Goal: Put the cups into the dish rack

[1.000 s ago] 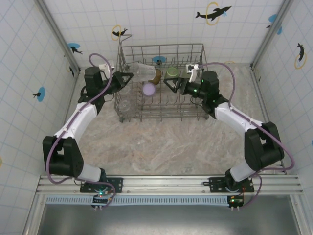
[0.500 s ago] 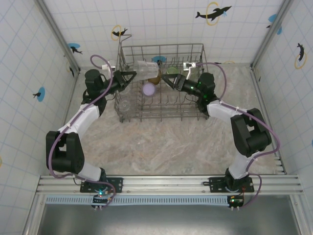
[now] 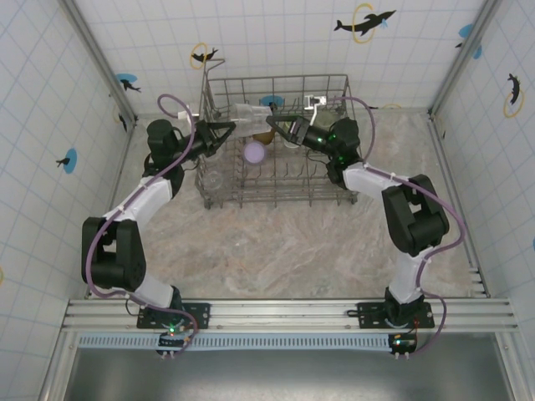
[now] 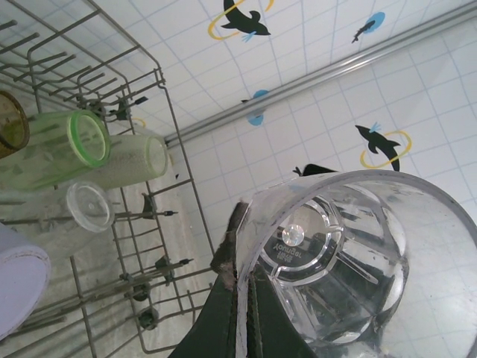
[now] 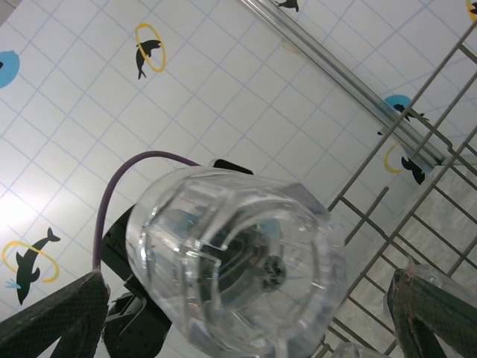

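You're watching R gripper (image 3: 280, 129), jaws wide open, closing in on the clear cup (image 3: 244, 119) that L gripper (image 3: 219, 134) is clamping by its rim over the dish rack (image 3: 276, 78), so handover likely imminent.

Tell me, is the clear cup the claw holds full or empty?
Empty: inside the held clear cup only its bare bottom shows.

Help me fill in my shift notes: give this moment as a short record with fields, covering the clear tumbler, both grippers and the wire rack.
Held item: clear plastic tumbler, on its side above the grey wire dish rack
Left gripper: shut on the tumbler's rim
Right gripper: open, facing the tumbler's base
In rack: lilac plastic cup, pale green translucent cup
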{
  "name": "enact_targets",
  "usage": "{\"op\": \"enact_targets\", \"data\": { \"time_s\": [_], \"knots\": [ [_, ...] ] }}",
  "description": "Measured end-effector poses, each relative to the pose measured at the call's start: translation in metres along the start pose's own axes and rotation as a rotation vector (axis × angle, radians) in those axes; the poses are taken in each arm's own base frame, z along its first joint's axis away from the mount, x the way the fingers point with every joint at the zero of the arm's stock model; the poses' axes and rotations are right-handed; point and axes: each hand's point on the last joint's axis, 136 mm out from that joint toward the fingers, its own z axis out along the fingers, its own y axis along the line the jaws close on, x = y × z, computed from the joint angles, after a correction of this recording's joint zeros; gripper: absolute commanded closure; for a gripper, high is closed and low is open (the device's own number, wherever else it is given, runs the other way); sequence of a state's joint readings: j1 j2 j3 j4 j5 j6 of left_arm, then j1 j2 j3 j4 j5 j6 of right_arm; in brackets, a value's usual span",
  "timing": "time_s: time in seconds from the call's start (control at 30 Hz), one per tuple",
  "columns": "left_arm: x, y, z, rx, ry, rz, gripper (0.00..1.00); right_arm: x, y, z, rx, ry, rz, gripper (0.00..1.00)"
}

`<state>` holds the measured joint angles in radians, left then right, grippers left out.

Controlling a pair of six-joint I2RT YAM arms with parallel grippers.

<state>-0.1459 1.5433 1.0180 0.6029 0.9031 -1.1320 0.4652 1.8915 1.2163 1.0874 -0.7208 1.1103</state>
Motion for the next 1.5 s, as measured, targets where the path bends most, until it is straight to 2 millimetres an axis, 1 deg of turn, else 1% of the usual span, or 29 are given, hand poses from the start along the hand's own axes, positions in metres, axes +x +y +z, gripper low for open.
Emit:
{"op": "enact_targets", "data": {
  "time_s": [0.17, 0.3, 0.37, 0.5, 0.6, 0.73, 0.87, 1.07, 1.2, 1.3, 1.4, 1.5],
  "knots": [
    [0.002, 0.001, 0.0, 0.01, 0.003, -0.022, 1.0, 0.005, -0.007, 0.004, 0.003, 0.012, 0.017, 0.01],
    [0.002, 0.0, 0.001, 0.023, 0.007, -0.028, 1.0, 0.003, 0.0, 0.016, -0.046, 0.023, 0.013, 0.0],
    [0.004, 0.0, 0.002, 0.028, 0.014, -0.03, 1.0, 0.001, 0.006, 0.021, -0.078, 0.021, 0.013, 0.03],
    [0.008, 0.001, 0.005, 0.039, 0.031, -0.046, 1.0, -0.004, 0.014, 0.027, -0.138, 0.012, 0.023, 0.14],
    [0.008, 0.001, 0.007, 0.046, 0.036, -0.048, 1.0, -0.004, 0.011, 0.028, -0.16, 0.007, 0.054, 0.21],
    [0.008, 0.006, 0.01, 0.045, 0.05, -0.073, 1.0, -0.004, 0.007, 0.026, -0.173, -0.001, 0.098, 0.27],
    [0.008, 0.005, 0.013, 0.049, 0.058, -0.082, 1.0, -0.007, 0.007, 0.024, -0.175, -0.002, 0.11, 0.28],
    [0.008, 0.004, 0.013, 0.051, 0.058, -0.089, 1.0, -0.007, 0.007, 0.023, -0.176, -0.005, 0.108, 0.27],
    [0.01, 0.003, 0.014, 0.054, 0.067, -0.088, 1.0, -0.002, 0.008, 0.017, -0.165, -0.008, 0.116, 0.2],
    [0.009, 0.003, 0.014, 0.053, 0.058, -0.086, 1.0, 0.004, 0.007, 0.014, -0.159, 0.003, 0.123, 0.17],
    [0.007, 0.003, 0.014, 0.05, 0.049, -0.085, 1.0, 0.007, 0.006, 0.013, -0.158, 0.009, 0.125, 0.16],
    [0.006, 0.003, 0.014, 0.051, 0.046, -0.083, 1.0, 0.007, 0.008, 0.012, -0.159, 0.01, 0.123, 0.19]
  ]
}}
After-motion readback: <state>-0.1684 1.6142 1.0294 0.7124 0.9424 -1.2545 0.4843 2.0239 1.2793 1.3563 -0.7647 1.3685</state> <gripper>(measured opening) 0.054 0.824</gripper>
